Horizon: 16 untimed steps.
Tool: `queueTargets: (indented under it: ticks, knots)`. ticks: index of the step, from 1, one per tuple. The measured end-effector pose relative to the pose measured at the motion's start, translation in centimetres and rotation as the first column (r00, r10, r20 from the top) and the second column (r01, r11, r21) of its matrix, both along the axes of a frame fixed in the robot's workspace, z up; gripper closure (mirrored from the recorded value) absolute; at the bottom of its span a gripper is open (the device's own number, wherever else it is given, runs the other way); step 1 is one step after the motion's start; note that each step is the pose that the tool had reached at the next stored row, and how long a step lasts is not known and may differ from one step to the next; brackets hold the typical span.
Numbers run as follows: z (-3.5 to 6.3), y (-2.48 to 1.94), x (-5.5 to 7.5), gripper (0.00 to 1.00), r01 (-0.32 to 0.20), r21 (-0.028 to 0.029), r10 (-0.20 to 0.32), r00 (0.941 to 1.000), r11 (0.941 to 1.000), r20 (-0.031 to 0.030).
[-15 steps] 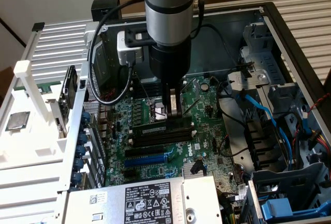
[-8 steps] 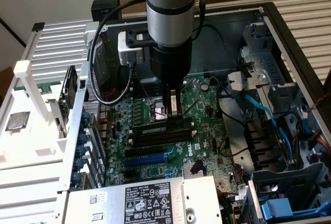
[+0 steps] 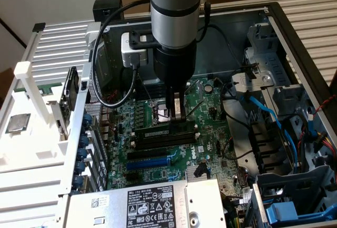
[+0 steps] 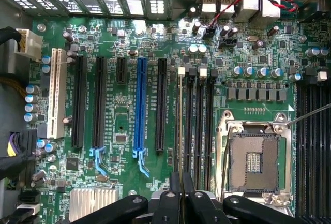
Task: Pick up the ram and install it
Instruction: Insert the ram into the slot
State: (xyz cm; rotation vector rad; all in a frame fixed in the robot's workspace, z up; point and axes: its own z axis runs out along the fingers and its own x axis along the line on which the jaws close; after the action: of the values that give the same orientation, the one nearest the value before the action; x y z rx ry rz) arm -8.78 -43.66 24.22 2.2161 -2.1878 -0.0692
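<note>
Exterior view first: I see the gripper [image 3: 177,113] reaching down into the open computer case, its fingers pinched narrowly on the upper edge of the ram [image 3: 160,131]. I read that as a grip on the stick. The ram stands on edge in the memory slot farthest from the processor socket [image 3: 160,113] in its group of four. Its long axis runs from the exterior view's left to its right, parallel to the empty black slots [image 3: 163,141] beside it, with the white label facing the camera. On the wrist view I see the ram [image 4: 179,125] edge-on, a thin line leading in between the fingertips [image 4: 175,195].
</note>
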Motion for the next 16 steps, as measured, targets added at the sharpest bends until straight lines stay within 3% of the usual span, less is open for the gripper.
queueTargets:
  ticks: [11,14,15,16]
  knots:
    - [-0.06,0.00,-0.06,0.88,0.021,0.0006,-0.021,0.9998,0.9998,0.0018]
    - [-0.05,0.00,-0.20,0.88,0.021,0.0006,-0.021,0.9997,0.9998,0.0103]
    - [-0.07,0.00,-0.32,0.88,0.021,0.0009,-0.021,0.9996,0.9998,0.0173]
    - [-0.08,0.00,-0.35,0.88,0.021,0.0010,-0.021,0.9996,0.9998,0.0186]
